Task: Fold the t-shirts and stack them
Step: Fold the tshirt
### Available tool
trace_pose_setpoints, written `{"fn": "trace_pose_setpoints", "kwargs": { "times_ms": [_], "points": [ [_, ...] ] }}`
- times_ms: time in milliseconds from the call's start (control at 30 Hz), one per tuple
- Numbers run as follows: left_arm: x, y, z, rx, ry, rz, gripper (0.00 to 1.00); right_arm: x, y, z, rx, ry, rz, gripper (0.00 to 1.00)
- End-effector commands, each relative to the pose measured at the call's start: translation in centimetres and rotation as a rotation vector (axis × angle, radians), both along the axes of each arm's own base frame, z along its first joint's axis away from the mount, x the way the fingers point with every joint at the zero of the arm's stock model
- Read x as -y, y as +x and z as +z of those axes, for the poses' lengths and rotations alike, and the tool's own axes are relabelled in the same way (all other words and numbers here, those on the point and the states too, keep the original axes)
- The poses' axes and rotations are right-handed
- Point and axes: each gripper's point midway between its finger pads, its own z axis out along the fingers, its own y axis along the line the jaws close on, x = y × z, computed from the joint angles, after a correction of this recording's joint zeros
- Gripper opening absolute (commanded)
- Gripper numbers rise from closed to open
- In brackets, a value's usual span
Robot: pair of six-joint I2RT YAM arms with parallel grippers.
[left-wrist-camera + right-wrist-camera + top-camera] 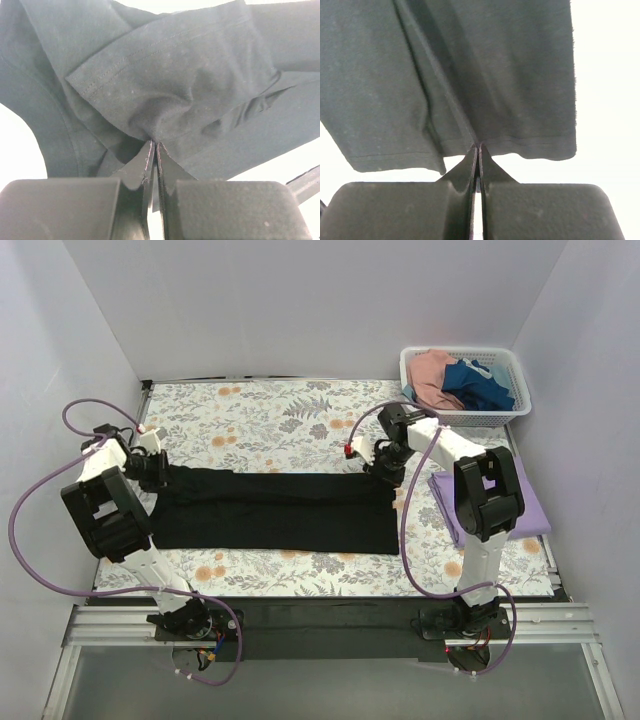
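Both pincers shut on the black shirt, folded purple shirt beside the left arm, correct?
No. The folded purple shirt lies beside the right arm, per the top view. The left pincer and right pincer are indeed shut on the black shirt.

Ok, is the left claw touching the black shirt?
Touching. The left wrist view shows the left claw pinched shut on the black shirt, cloth puckering right at its tips.
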Motion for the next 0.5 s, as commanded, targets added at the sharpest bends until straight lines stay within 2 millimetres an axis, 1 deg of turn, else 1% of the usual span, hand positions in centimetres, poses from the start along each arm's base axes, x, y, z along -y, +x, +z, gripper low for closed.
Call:
{"fn": "trace_pose_setpoints", "kwargs": {
  "times_ms": [0,33,67,167,200,267,300,367,400,467],
  "points": [
    [0.4,1.6,2.8,0.094,-0.027,-0.008,0.00,-0.7,2.0,1.2,0.060,0.007,0.006,0.01],
    [0.4,1.9,3.3,0.109,-0.032,-0.010,0.00,-0.8,2.3,1.4,0.069,0.009,0.003,0.01],
    [0.4,2.1,3.8,0.122,-0.034,-0.010,0.00,-1.0,3.2,2.1,0.095,0.018,-0.002,0.01],
    [0.2,3.1,5.2,0.179,-0.026,-0.004,0.00,-1.2,5.1,3.0,0.137,0.028,-0.025,0.01],
    [0.0,3.6,5.7,0.202,-0.020,0.001,0.00,-1.5,6.6,3.8,0.172,0.039,-0.035,0.01],
    [-0.3,4.6,6.8,0.240,-0.013,0.006,0.00,-1.5,8.4,4.6,0.214,0.041,-0.049,0.01],
    [-0.5,5.1,7.1,0.257,-0.012,0.009,0.00,-1.8,9.9,5.3,0.250,0.046,-0.055,0.01],
    [-0.5,5.8,7.8,0.280,-0.022,0.021,0.00,-1.9,11.4,5.9,0.282,0.052,-0.064,0.01],
    [-0.8,6.6,8.4,0.306,-0.017,0.026,0.00,-2.2,12.4,6.3,0.307,0.053,-0.065,0.01],
    [-1.0,7.3,8.9,0.323,-0.028,0.042,0.00,-2.2,13.2,6.5,0.326,0.049,-0.064,0.01]
  ]
}}
